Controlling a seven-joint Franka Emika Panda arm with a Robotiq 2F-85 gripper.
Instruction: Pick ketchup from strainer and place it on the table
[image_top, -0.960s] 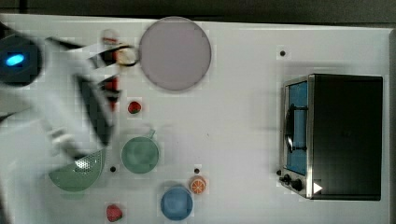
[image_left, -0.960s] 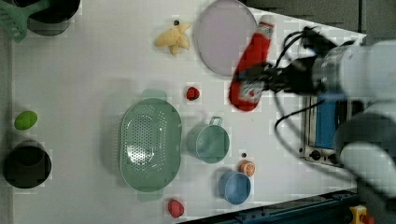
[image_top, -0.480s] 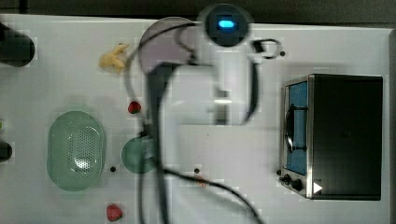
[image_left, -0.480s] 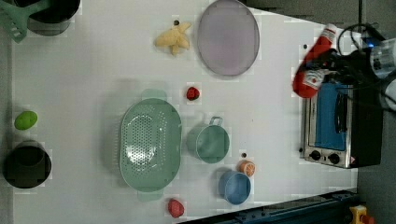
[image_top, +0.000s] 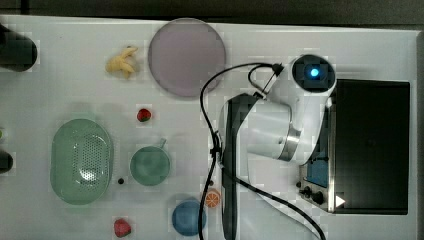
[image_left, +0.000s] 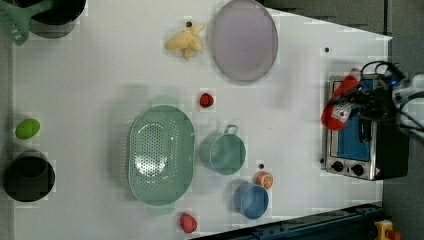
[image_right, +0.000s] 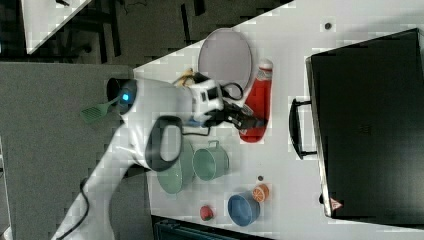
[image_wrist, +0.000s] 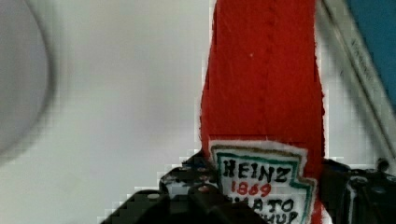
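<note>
My gripper (image_right: 244, 119) is shut on the ketchup (image_right: 258, 100), a red squeeze bottle with a white cap and white label. In the wrist view the ketchup (image_wrist: 264, 88) fills the middle, with the gripper (image_wrist: 261, 198) clamped across its label. The left view shows the ketchup (image_left: 340, 102) held by the gripper (image_left: 358, 102) at the oven's front, far to the left view's right of the strainer (image_left: 160, 150). That pale green strainer (image_top: 56, 160) stands empty on the white table (image_top: 75, 90). My arm (image_top: 280, 125) covers the bottle in the top view.
A toaster oven (image_top: 370, 145) stands at the top view's right edge. A purple plate (image_top: 187, 57), a banana (image_top: 122, 61), a green cup (image_top: 150, 165), a blue bowl (image_top: 189, 217), an orange slice (image_top: 212, 198) and two strawberries (image_top: 144, 115) lie on the table.
The arm has swung to the left view's right, carrying the ketchup from beside the purple plate to the front of the toaster oven. The grip has stayed on the bottle.
</note>
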